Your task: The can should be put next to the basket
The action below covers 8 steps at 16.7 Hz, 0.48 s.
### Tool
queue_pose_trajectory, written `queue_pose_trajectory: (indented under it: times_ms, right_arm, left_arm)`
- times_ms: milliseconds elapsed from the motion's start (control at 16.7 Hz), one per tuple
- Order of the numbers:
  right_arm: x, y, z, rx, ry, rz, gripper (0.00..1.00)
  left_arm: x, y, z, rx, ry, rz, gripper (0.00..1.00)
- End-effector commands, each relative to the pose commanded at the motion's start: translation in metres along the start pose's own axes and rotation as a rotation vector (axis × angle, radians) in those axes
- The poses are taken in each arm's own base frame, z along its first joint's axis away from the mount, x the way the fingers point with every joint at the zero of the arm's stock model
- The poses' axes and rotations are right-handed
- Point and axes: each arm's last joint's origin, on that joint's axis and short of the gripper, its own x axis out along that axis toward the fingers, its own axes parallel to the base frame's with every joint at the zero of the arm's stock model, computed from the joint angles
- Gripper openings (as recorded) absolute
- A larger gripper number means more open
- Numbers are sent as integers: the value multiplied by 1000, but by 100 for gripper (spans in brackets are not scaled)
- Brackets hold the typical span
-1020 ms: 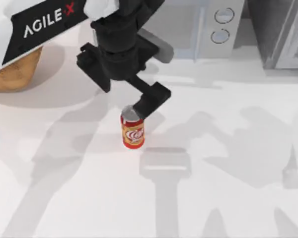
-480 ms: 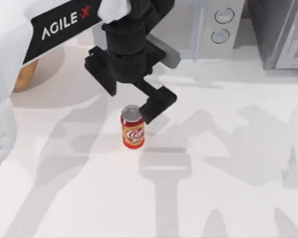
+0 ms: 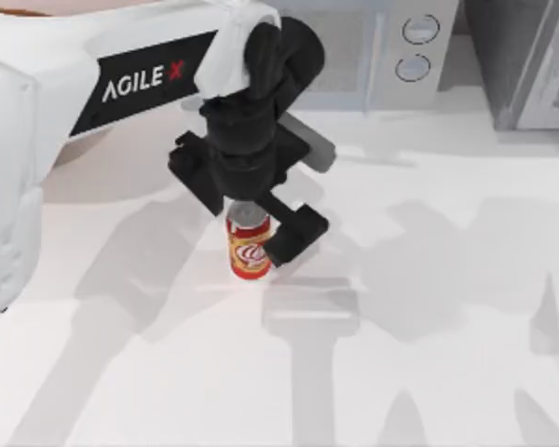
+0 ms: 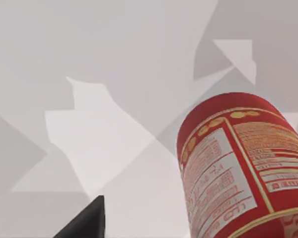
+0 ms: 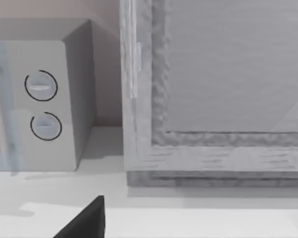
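Note:
The can stands upright on the white table, left of centre, red with an orange middle and a silver lid. My left gripper hangs directly over it, open, with one black finger down beside the can's right side and the black wrist body covering part of the lid. In the left wrist view the can is very close, and a dark fingertip stands apart from it. My left arm's white link covers the back left corner, so the basket is mostly hidden. A dark fingertip of my right gripper shows in the right wrist view.
A grey microwave-like box with two round dials stands at the back edge. A grey cabinet is at the back right. The table's front and right parts hold only arm shadows.
My left arm swung right and forward and came down over the can. Its finger now sits alongside the can rather than behind it. The arm now covers most of the basket. The can has not moved.

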Motion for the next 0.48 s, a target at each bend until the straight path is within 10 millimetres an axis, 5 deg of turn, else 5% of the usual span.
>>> queue_pose_trajectory:
  times_ms: [240, 480]
  right_arm:
    - [0, 0, 0, 0, 0, 0, 100]
    - [0, 0, 0, 0, 0, 0, 100]
  left_arm:
    - [0, 0, 0, 0, 0, 0, 100]
    - [0, 0, 0, 0, 0, 0, 70]
